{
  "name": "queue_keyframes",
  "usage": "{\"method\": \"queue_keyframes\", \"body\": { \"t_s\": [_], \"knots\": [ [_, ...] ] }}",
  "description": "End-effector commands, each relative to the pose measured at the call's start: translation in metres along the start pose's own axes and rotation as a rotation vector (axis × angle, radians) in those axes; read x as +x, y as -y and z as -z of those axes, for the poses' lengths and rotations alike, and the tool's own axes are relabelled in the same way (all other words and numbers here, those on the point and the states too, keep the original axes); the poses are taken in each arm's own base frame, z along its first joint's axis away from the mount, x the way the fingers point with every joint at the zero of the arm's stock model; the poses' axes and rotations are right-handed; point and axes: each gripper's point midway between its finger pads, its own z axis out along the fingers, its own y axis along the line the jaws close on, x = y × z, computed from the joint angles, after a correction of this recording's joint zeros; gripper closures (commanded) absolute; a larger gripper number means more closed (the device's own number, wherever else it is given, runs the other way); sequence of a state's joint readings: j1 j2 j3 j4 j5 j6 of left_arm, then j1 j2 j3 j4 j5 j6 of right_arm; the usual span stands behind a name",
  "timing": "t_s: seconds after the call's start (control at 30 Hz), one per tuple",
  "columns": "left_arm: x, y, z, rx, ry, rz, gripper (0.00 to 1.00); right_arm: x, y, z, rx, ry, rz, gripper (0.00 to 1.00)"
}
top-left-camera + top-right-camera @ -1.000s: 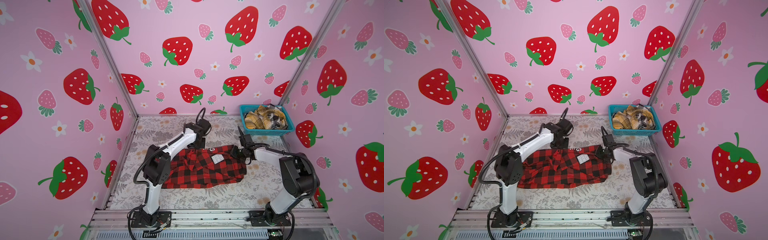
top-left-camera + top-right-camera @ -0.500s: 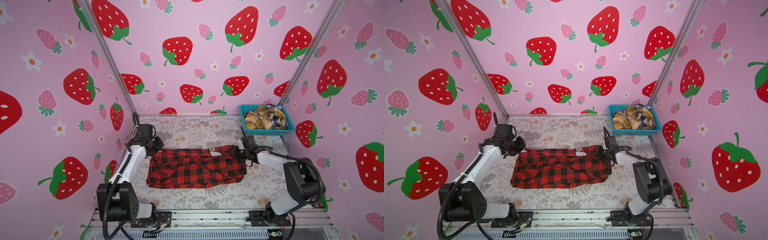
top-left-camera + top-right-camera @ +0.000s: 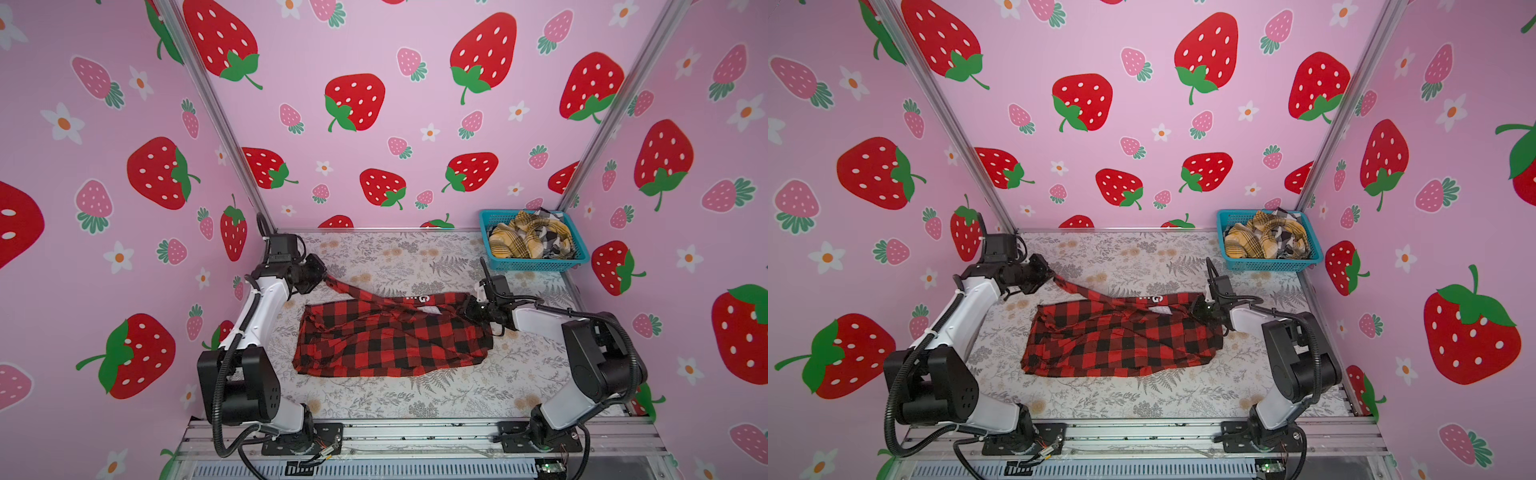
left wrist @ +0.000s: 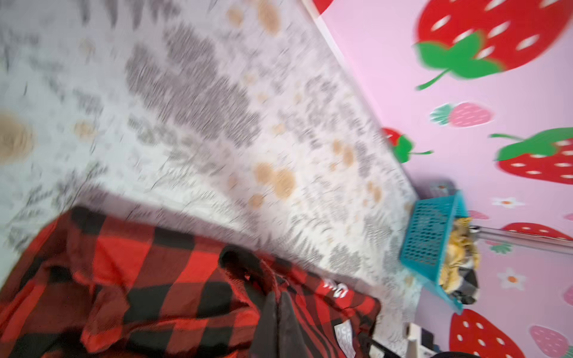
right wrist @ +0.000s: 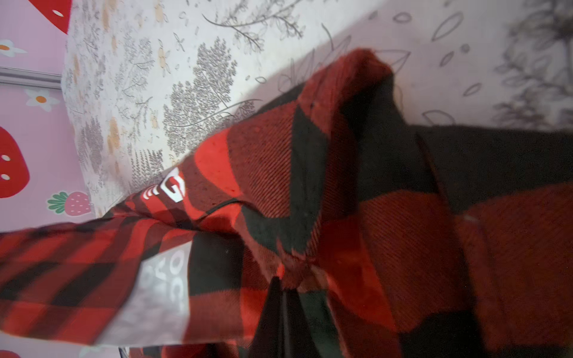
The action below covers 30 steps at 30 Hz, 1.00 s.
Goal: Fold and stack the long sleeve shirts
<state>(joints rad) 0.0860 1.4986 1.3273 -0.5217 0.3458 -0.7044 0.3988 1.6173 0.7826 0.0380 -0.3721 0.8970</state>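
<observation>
Now the left pincer point(image 3: 325, 277) has swung out from over the shirt's middle toward the back left corner, and it has dragged a sleeve point(image 3: 353, 292) along. Its jaws are pressed together on the sleeve's end, the cloth drawn into a taut, twisted rope. Opposite, the right pincer point(image 3: 466, 309) stays clamped on the other end of the red-and-black shirt point(image 3: 390, 345), so the garment is strung between the two. My read: this is spreading, not folding yet, because the body below that line lies rumpled on the floral surface point(image 3: 415, 257). It's soft twill in big square checks, with white block lettering point(image 3: 423, 298) just beside the right pincer. Behind that pincer, well apart, the teal mesh basket point(image 3: 536, 264) holds the mustard plaid shirt point(image 3: 509, 243) and the black-white shirt point(image 3: 550, 239), both bunched.
</observation>
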Motion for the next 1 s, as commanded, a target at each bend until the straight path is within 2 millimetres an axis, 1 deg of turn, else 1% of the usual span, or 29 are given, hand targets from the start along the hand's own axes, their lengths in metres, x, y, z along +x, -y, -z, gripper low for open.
{"method": "queue_keyframes", "body": {
  "t_s": [0.0,0.03,0.1,0.2,0.27,0.37,0.5,0.57,0.63,0.7,0.77,0.83,0.9,0.97],
  "knots": [
    [-0.012,0.005,0.003,-0.014,0.009,-0.010,1.00,-0.019,-0.022,0.012,-0.066,0.067,-0.006,1.00],
    [-0.011,-0.001,0.000,-0.029,0.005,-0.009,1.00,-0.017,-0.022,0.011,-0.070,0.063,-0.007,1.00],
    [0.000,-0.023,-0.008,-0.068,-0.018,0.014,1.00,-0.011,-0.015,0.008,-0.070,0.051,-0.019,1.00],
    [0.029,-0.070,-0.025,-0.136,-0.060,0.078,1.00,0.001,-0.009,0.002,-0.079,0.034,-0.030,1.00],
    [0.048,-0.102,-0.031,-0.194,-0.091,0.126,1.00,0.007,-0.005,-0.001,-0.075,0.025,-0.032,1.00],
    [0.070,-0.134,-0.032,-0.259,-0.123,0.167,1.00,0.013,0.000,-0.004,-0.063,0.011,-0.032,1.00],
    [0.085,-0.166,-0.029,-0.355,-0.138,0.180,1.00,0.014,0.003,-0.006,-0.054,0.012,-0.031,1.00],
    [0.090,-0.175,-0.030,-0.377,-0.151,0.193,1.00,0.014,0.004,-0.007,-0.051,0.009,-0.033,1.00],
    [0.092,-0.177,-0.030,-0.386,-0.156,0.202,1.00,0.015,0.005,-0.008,-0.047,0.008,-0.033,1.00],
    [0.092,-0.174,-0.027,-0.373,-0.148,0.207,1.00,0.014,0.005,-0.009,-0.046,0.008,-0.031,1.00],
    [0.089,-0.168,-0.021,-0.353,-0.125,0.202,1.00,0.012,0.003,-0.008,-0.044,0.012,-0.026,1.00],
    [0.084,-0.167,-0.013,-0.365,-0.094,0.185,1.00,0.012,0.004,-0.008,-0.040,0.011,-0.024,1.00],
    [0.082,-0.172,-0.009,-0.399,-0.079,0.168,1.00,0.012,0.003,-0.008,-0.042,0.009,-0.023,1.00],
    [0.089,-0.181,-0.010,-0.434,-0.108,0.171,1.00,0.014,0.000,-0.009,-0.050,0.004,-0.016,1.00]
  ]
}}
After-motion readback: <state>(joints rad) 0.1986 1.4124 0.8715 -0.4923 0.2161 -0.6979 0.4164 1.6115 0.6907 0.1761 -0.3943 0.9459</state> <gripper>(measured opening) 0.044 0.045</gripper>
